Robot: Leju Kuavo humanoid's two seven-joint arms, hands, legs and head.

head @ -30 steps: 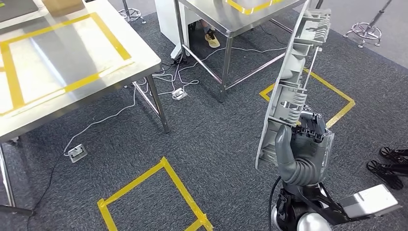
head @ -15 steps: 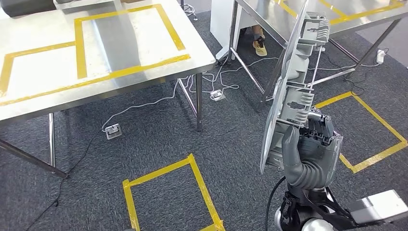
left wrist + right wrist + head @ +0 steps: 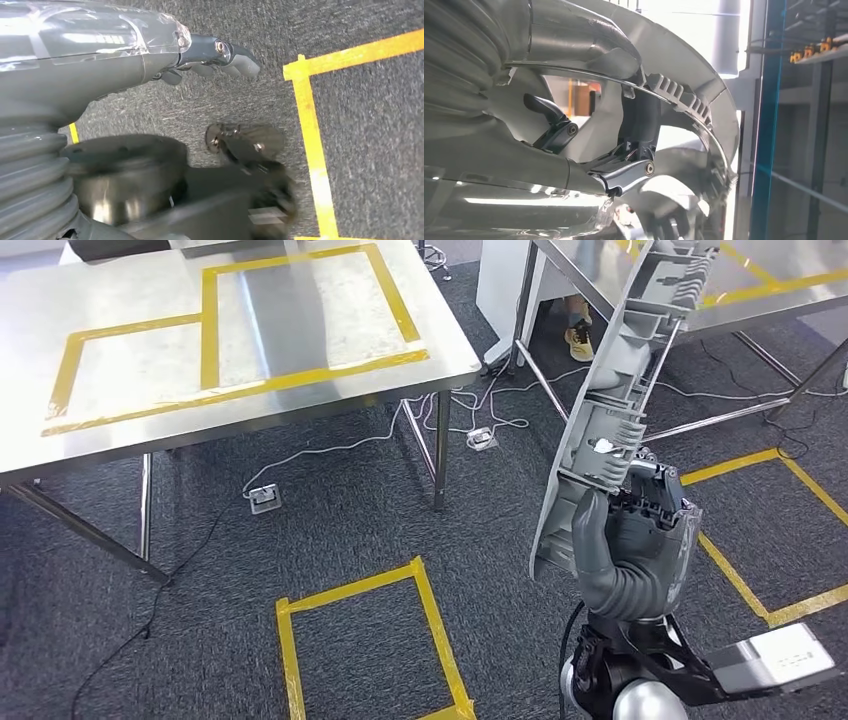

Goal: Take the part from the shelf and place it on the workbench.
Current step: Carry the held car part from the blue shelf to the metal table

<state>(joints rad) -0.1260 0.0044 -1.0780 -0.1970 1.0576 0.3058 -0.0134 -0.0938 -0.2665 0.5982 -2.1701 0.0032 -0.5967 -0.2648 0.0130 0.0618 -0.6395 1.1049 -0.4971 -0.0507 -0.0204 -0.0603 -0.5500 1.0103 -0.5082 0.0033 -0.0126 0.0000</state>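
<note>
At the far left a steel workbench (image 3: 120,445) carried yellow tape outlines; its far edge and left end were cut off by the frame, and a dark object at its far edge was too cropped to identify. Under it, grey cables (image 3: 330,448) ran over the dark carpet to two small floor sockets (image 3: 263,500). Nearer, a yellow tape rectangle (image 3: 350,590) lay on the carpet, its near side cut off.

The left wrist view showed the left hand (image 3: 215,55) hanging over the carpet beside a yellow tape corner (image 3: 305,90), fingers loosely extended and holding nothing; that view was blurred toward its lower part.

To the right, the right hand (image 3: 630,540) clamped the lower end of the part (image 3: 610,420), a long grey ribbed plastic panel held upright and leaning slightly, well apart from the workbench. Its top end ran out of frame. The right wrist view showed the fingers (image 3: 639,125) hooked around the part's (image 3: 684,95) ribbed edge, with glare washing out much behind it.

Behind the part stood a second steel table (image 3: 780,290), partly hidden, with a shoe (image 3: 578,335) beneath it. No writing was readable anywhere.
</note>
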